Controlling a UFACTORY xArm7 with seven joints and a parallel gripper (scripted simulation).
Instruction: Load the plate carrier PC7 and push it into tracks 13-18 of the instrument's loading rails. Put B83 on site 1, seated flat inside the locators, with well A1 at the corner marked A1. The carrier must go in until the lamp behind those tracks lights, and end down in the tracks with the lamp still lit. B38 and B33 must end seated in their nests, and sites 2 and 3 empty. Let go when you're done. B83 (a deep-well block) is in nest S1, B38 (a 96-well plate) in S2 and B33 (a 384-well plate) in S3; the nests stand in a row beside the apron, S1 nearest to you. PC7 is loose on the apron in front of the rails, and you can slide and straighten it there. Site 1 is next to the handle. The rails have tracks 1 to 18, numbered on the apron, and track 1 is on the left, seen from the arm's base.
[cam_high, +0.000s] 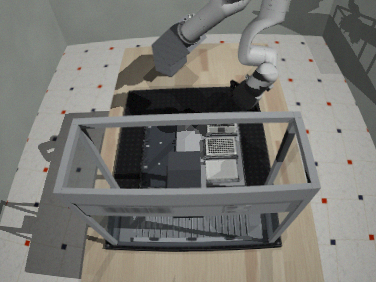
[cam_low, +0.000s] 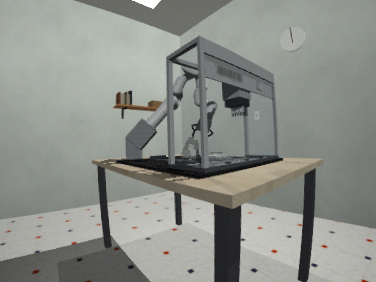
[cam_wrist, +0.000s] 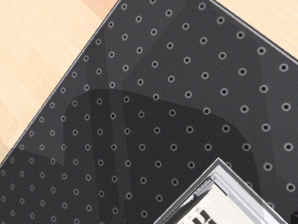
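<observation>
My gripper (cam_high: 243, 96) is open and empty. It hangs above the black perforated deck (cam_wrist: 150, 115) near its corner on the arm's side, just short of the row of nests. Its fingers do not show in the wrist view. Nest S1 with the deep-well block B83 (cam_high: 221, 129) is nearest to it, and one corner of it shows in the wrist view (cam_wrist: 220, 197). B38 (cam_high: 220, 146) sits in S2 and B33 (cam_high: 221, 170) in S3. The dark carrier PC7 (cam_high: 159, 150) lies on the apron, left of the nests, partly hidden by the frame and head.
The grey instrument frame (cam_high: 185, 120) spans the deck, with its pipetting head (cam_high: 184, 169) hanging over the apron. The loading rails (cam_high: 195, 225) lie at the near end. Wooden table (cam_wrist: 45, 60) borders the deck.
</observation>
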